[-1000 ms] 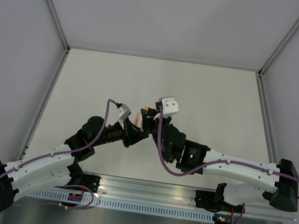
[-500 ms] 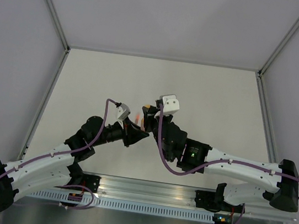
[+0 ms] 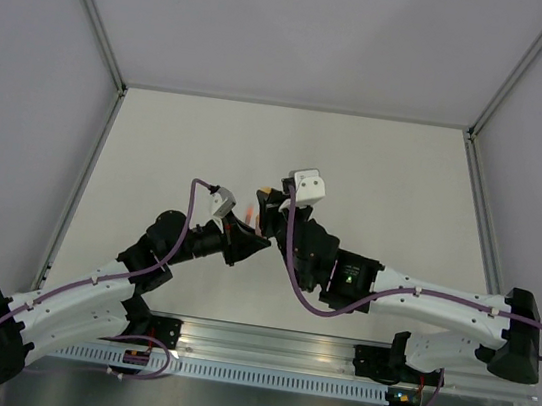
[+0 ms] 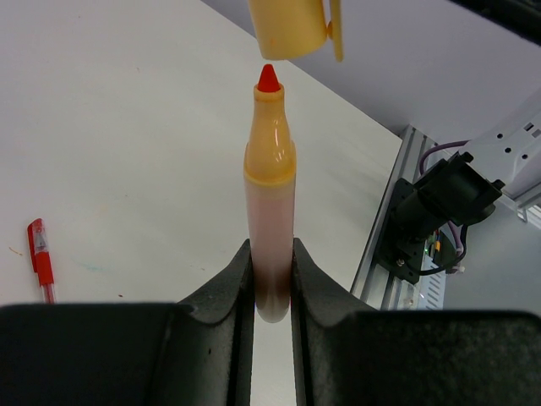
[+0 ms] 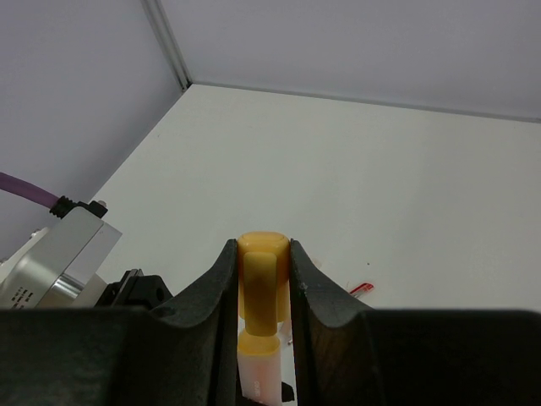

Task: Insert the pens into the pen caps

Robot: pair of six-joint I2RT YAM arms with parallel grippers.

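In the left wrist view an orange-pink pen (image 4: 270, 194) with a yellow collar and red tip stands upright, and my left gripper (image 4: 270, 254) is shut on its lower end. Just above the tip hangs a yellow-orange pen cap (image 4: 292, 30), open end down and not over the tip. My right gripper (image 5: 263, 249) is shut on that cap (image 5: 263, 283); the pen's collar (image 5: 258, 347) shows right below it. From the top camera the left gripper (image 3: 247, 232) and right gripper (image 3: 268, 208) meet above mid-table. A red pen (image 4: 40, 258) lies on the table.
The white table (image 3: 376, 177) is walled by grey panels on three sides. An aluminium rail (image 3: 271, 349) carrying the arm bases runs along the near edge. The end of a red pen (image 5: 362, 288) lies on the table past the right fingers.
The right wrist has crept slightly upward. Both grips are unchanged.
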